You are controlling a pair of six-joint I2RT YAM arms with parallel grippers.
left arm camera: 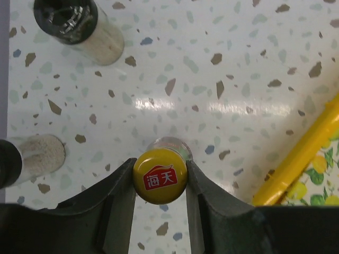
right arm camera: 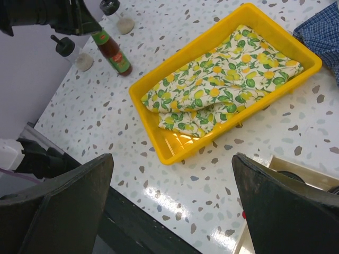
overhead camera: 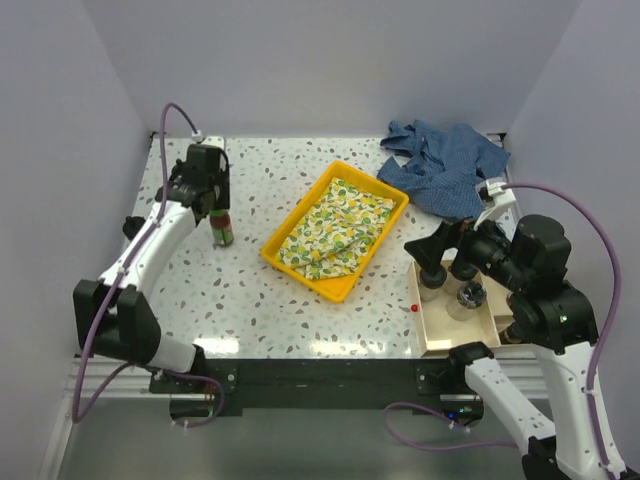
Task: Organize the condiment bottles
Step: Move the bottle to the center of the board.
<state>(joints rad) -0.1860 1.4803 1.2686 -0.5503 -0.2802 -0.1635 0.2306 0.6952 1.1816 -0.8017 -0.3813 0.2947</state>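
The left claw [left arm camera: 160, 184] grips a yellow-capped bottle [left arm camera: 159, 179] upright on the speckled table [left arm camera: 243, 58], two black-lidded jars [left arm camera: 87, 34] beyond it

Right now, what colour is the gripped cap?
The cap is yellow with red; best in left wrist view.

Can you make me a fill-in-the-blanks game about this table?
1. The left hand grips a bottle with a ____ cap.
2. The cloth in the yellow tray is printed with ____.
3. The right hand is wide ____, holding nothing.
4. The crumpled cloth at the back is ____.

Missing words: yellow, lemons, open, blue.
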